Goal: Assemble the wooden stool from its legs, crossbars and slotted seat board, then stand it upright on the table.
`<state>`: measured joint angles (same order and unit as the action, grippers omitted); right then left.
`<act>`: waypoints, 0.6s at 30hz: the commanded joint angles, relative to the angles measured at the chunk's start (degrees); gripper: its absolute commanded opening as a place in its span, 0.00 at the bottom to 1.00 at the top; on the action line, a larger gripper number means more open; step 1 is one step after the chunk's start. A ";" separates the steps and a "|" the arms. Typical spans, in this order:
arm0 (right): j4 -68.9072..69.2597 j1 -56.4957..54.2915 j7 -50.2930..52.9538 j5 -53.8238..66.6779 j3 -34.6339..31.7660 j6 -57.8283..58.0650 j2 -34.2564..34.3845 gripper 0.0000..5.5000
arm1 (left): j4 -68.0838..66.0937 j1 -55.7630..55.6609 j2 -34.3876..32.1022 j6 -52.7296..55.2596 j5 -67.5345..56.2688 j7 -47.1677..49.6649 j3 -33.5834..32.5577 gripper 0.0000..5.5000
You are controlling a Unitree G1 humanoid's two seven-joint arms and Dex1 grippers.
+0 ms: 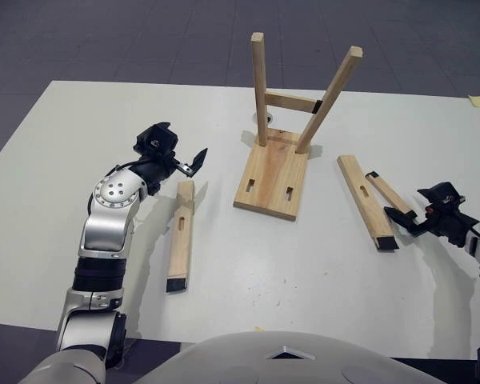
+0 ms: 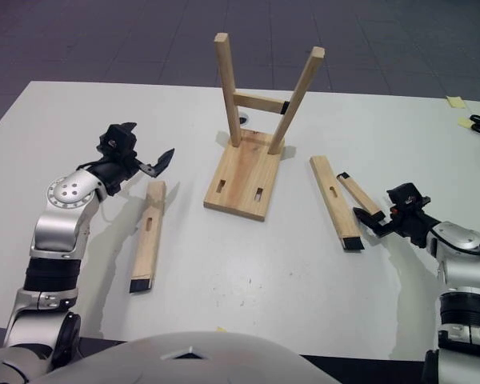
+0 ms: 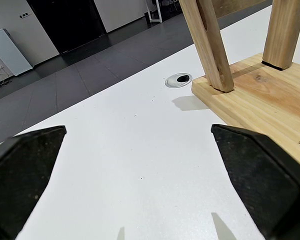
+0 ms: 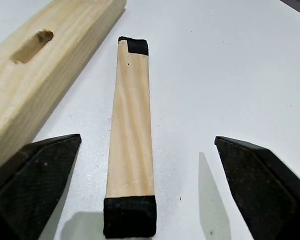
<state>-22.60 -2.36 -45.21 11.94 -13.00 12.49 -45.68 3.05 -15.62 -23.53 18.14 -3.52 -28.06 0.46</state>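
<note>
The worktop (image 1: 80, 128) carries a half-built stool, and that is where the main risk seems to lie. The seat board (image 1: 270, 180) lies flat near the middle, underside up. Its long axis runs away from the robot and leans slightly right. Two fitted legs (image 1: 259, 80) stand at its far end and point up, joined by a fitted crossbar (image 1: 288, 102). The right one leans outward, so pressing a new leg into the near slots (image 1: 250, 184) could rock the board or work that leg loose.

A loose leg on the left (image 1: 181, 232) lies lengthwise toward the robot, dark-capped end nearest. A loose leg on the right (image 1: 365, 200) runs from far-left to near-right, cap also nearest. Just beside it, with a gap between, lies a loose crossbar (image 4: 130, 120), roughly parallel.

The right hand (image 1: 404, 218) is spread and holds nothing, its fingers either side of the crossbar's near end. Gripped that close to the tip, the crossbar could swing or knock the neighbouring leg. The left hand (image 3: 139, 128) is also spread and holds nothing. It hovers past the far end of the left leg, facing the board.
</note>
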 commanded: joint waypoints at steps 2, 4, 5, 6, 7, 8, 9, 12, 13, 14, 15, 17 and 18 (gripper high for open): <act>-0.37 -1.79 -0.24 4.17 0.28 17.03 0.81 0.76 | 0.52 0.97 -0.22 -0.05 0.80 0.34 1.08 0.98; -0.16 -0.61 -0.46 1.81 2.81 16.24 -0.25 0.70 | 0.63 0.89 -0.22 0.03 0.70 0.34 1.21 0.98; 0.11 0.06 -0.59 0.49 4.14 15.73 -0.86 0.66 | 0.73 0.83 -0.26 0.11 0.61 0.34 1.20 0.98; 0.32 0.68 -0.79 -0.89 5.54 14.75 -1.48 0.64 | 0.83 0.81 -0.30 0.19 0.48 0.35 1.11 0.98; 0.54 1.19 -0.76 -2.13 6.65 13.60 -1.93 0.62 | 0.87 0.83 -0.40 0.22 0.37 0.38 0.97 0.98; 0.69 1.40 -0.67 -2.81 7.39 12.90 -2.19 0.58 | 0.87 0.89 -0.50 0.20 0.35 0.41 0.88 0.98; 0.87 1.43 -0.75 -3.07 7.83 12.53 -2.27 0.55 | 0.88 0.98 -0.55 0.16 0.36 0.47 0.83 0.98; 1.71 1.17 -0.46 -3.30 8.74 11.97 -2.15 0.43 | 1.15 1.19 -0.35 0.25 0.33 0.72 0.88 0.98; 1.99 1.02 -0.47 -3.13 8.88 12.17 -2.00 0.40 | 1.27 1.16 -0.24 0.34 0.28 0.81 0.92 0.98; 2.54 0.87 -0.52 -2.26 8.55 13.34 -1.52 0.36 | 1.57 1.23 -0.11 0.56 0.01 0.88 0.74 0.98; 3.07 0.89 -0.38 -1.85 8.41 14.05 -1.17 0.33 | 1.70 1.14 -0.08 0.72 -0.12 0.93 0.63 0.98; 4.21 1.00 -0.20 -0.67 7.93 15.87 -0.31 0.27 | 1.87 1.15 -0.17 0.83 -0.14 0.98 0.59 0.98; 4.66 1.09 0.05 -0.56 7.85 16.22 -0.07 0.25 | 1.91 1.19 -0.24 0.79 -0.02 1.02 0.66 0.98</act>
<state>-17.14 -4.28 -45.79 12.27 -7.21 24.92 -48.20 4.20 -14.90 -23.54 18.30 -3.61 -27.40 1.43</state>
